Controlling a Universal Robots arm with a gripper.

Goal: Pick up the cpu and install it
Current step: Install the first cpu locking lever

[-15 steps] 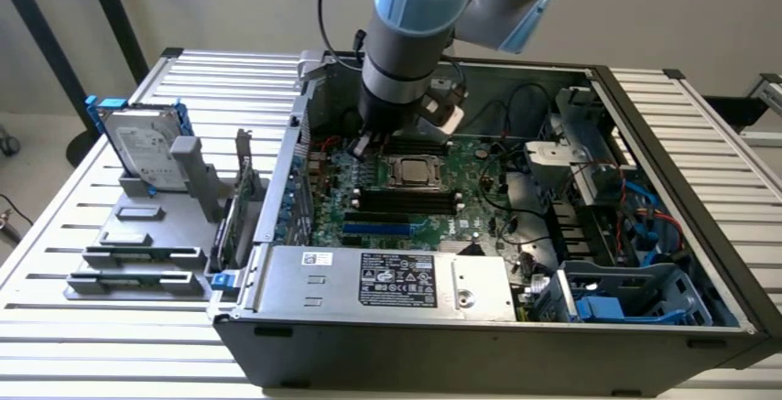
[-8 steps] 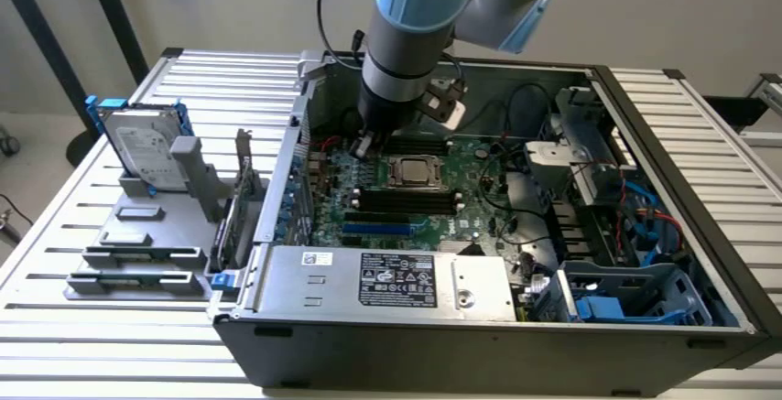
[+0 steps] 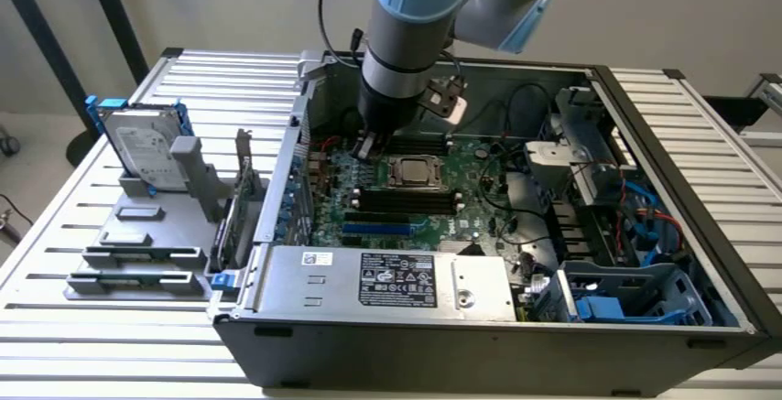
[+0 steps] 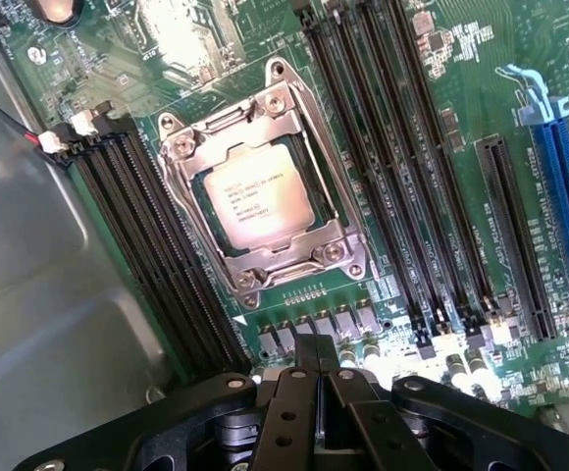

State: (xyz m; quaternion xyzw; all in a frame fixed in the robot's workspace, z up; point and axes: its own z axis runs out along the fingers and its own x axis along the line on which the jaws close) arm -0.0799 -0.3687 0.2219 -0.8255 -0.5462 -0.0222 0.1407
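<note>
The cpu (image 4: 257, 201), a small square chip with a dull silver top and printed text, lies flat inside the metal socket frame (image 4: 309, 257) on the green motherboard. In the exterior view the cpu (image 3: 413, 171) sits in the middle of the open computer case. My gripper (image 4: 316, 345) hangs just over the board beside the socket, shut with nothing between its black fingers. The exterior view has the gripper (image 3: 366, 148) reaching down into the case, a little to the left of the socket.
Black memory slots (image 4: 392, 167) flank the socket, and a blue slot (image 4: 564, 216) lies further off. A silver metal cover spans the front left of the case. Outside, on the exterior view's left, a hard drive in a blue bracket (image 3: 145, 148) stands on a grey fixture (image 3: 135, 254).
</note>
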